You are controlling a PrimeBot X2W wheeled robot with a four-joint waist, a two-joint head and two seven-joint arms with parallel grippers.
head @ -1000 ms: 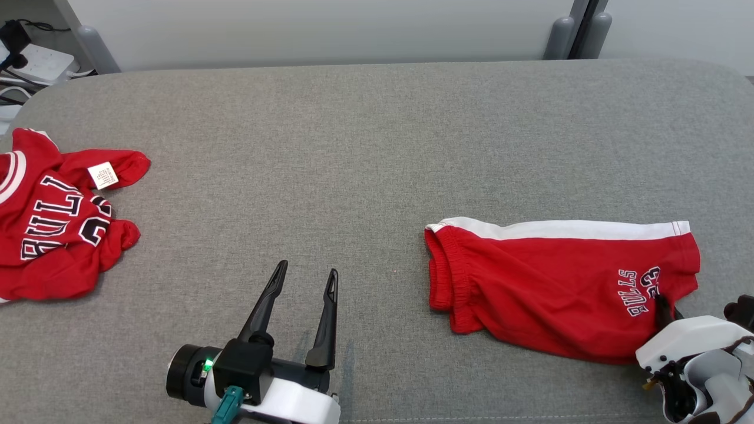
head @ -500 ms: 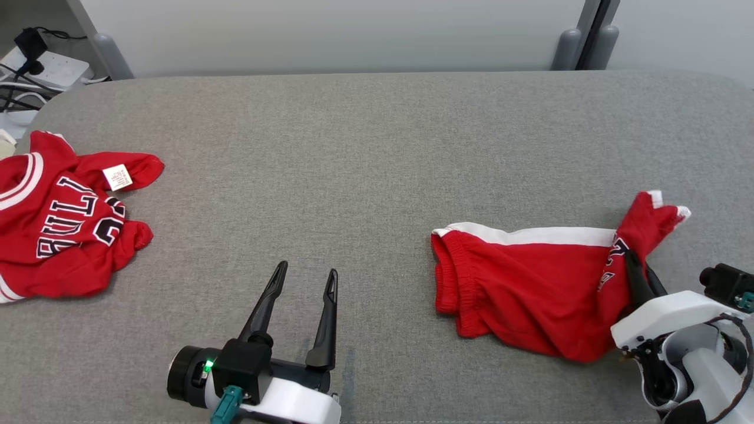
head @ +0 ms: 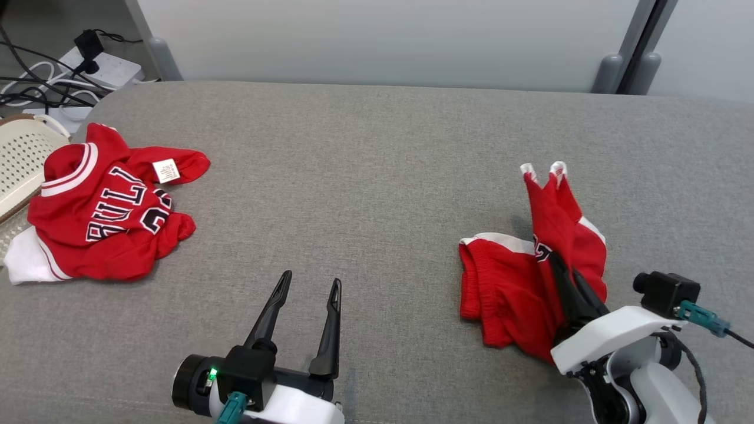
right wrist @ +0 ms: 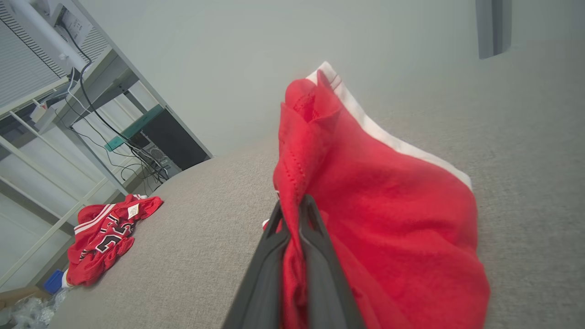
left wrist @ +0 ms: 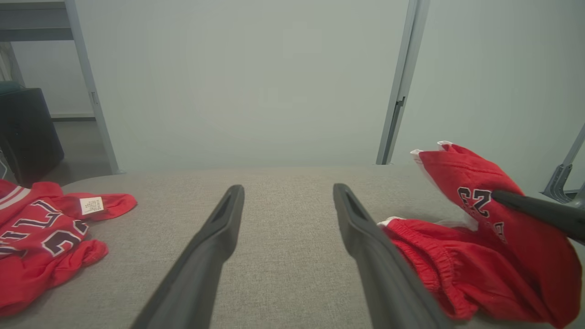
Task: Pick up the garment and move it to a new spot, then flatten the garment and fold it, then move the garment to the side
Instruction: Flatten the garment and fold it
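The garment is a pair of red shorts with a white side stripe, lying at the right of the grey padded table. My right gripper is shut on its leg end, which stands lifted above the waistband part. The right wrist view shows the red cloth pinched between the right gripper and draping to the right. My left gripper is open and holds nothing near the front edge, left of the shorts. In the left wrist view the left gripper points at bare table, with the shorts to its right.
A crumpled red jersey with a white tag lies at the table's left end. Beyond that end stand a white perforated basket and a power strip with cables. Grey posts rise behind the far edge.
The right gripper has lifted the shorts' leg end and carried it left over the waistband part, bunching the cloth. The head camera has turned. The left gripper stays open and has moved slightly.
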